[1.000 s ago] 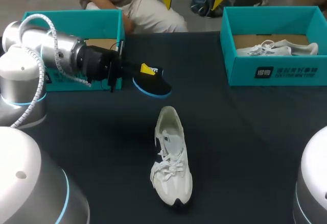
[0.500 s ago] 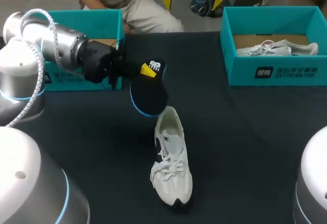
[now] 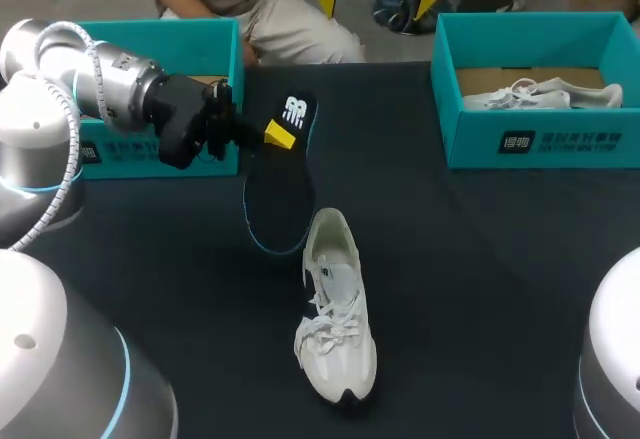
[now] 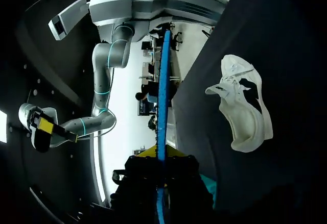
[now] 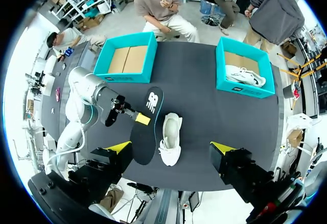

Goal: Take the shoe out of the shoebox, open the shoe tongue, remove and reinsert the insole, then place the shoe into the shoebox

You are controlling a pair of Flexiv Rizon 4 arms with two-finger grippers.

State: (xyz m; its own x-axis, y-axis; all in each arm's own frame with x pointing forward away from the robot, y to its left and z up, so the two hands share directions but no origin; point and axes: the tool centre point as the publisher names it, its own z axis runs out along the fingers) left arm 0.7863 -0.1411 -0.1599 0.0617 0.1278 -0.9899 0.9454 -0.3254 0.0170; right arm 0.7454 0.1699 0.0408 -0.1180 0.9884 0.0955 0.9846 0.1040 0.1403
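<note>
The left arm [image 3: 120, 94] comes in from the left side, and its jaws are clamped on the insole [image 3: 280, 189] near the heel end, where a white logo shows. The insole is dark with a blue edge. From overhead its flat top faces up, and it runs from the jaws toward the shoe [image 3: 338, 329], with its toe end just beside the shoe's heel. I cannot tell whether the two touch. In the left wrist view the insole shows edge-on as a thin blue line running straight out from between the two yellow tips.

The white shoe lies on its sole on the dark surface [image 3: 480, 259], laces up, heel pointing away from the robot and toe toward it. It is outside both boxes. The left shoebox [image 3: 140, 29], teal with a bare cardboard floor, stands behind the left arm. The right shoebox [image 3: 600, 144] stands well apart at the far right and holds a second white shoe [image 3: 545, 94].

The right jaws hang high above the surface, their yellow fingertips [image 5: 120, 146] spread wide with nothing between them
</note>
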